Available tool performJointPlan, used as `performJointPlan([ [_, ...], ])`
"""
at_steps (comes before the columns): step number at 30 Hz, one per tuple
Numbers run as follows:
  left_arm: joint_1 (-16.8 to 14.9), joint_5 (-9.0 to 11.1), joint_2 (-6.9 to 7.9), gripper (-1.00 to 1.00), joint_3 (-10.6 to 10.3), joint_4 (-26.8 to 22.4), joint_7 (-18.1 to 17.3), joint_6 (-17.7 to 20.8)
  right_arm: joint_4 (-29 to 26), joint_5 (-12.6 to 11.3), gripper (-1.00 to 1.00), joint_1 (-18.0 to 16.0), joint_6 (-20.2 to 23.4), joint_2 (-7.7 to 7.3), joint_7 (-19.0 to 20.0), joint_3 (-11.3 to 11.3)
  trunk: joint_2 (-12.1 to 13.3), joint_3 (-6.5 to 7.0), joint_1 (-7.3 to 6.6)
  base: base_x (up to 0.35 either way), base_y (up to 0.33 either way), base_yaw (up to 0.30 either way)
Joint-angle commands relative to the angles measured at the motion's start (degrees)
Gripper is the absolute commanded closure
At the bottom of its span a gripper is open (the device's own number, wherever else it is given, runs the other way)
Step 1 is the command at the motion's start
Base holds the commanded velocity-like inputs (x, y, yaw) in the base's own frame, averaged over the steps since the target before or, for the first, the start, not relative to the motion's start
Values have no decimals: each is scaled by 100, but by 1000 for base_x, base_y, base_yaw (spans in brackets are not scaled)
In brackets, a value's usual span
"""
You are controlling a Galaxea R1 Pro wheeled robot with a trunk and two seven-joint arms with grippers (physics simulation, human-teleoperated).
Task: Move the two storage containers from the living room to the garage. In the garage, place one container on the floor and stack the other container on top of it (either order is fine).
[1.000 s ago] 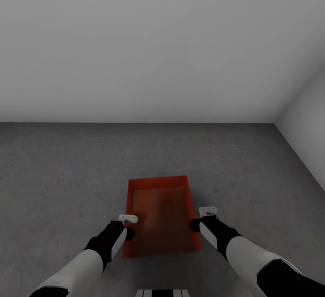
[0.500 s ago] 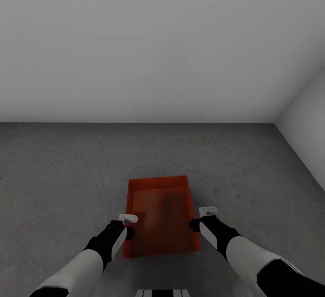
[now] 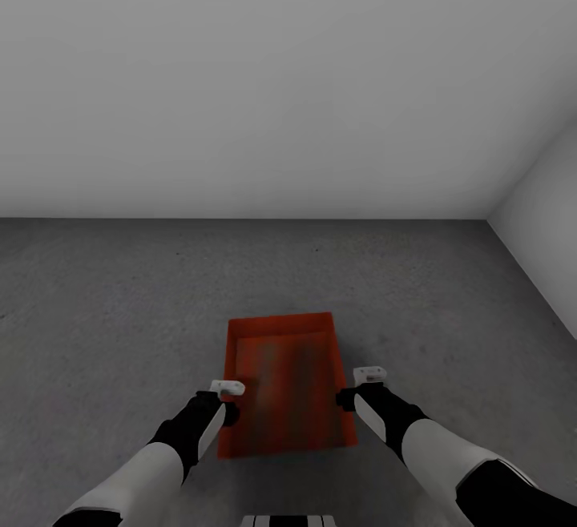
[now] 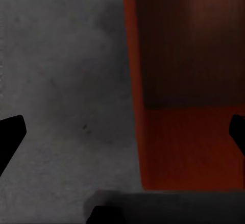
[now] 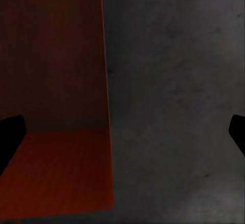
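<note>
1. The left end effector (image 3: 227, 400) hovers over the near left rim of the orange-red, matte, rectangular topless storage container (image 3: 287, 383). In the left wrist view its two dark fingertips (image 4: 10, 137) stand wide apart, released, holding nothing, one over bare concrete and the other over the bin's inside.
2. The right end effector (image 3: 359, 387) hangs just beside the same container's right rim. Its dark fingertips (image 5: 9, 134) are likewise spread and unclenched, gripping nothing.
3. The orange-red container rests upright on the rough, dark grey, mottled concrete floor (image 3: 120, 311) between the two end effectors, its open top facing up and its long side pointing away from the robot. Whether a second bin sits nested inside it cannot be told.
4. Beyond the container the concrete floor runs to a plain white back wall (image 3: 264, 86); a second white wall (image 3: 545, 223) meets it at a corner to the container's far right.
5. Compared with the earlier head pictures, both arms, the container and the room look unchanged.
</note>
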Motion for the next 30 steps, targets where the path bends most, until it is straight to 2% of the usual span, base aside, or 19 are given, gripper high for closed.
performJointPlan([
  [1, 0, -22, -2, -100, 2, -9, 9, 36, -11, -54, -100, -2, 26, -2, -43, 48, 40, 15, -23, 0, 0, 0],
  [30, 0, -13, -2, -100, 11, -1, 9, 50, -47, -56, -100, -2, 42, 6, -58, 31, 1203, 570, -660, 0, 0, 0],
])
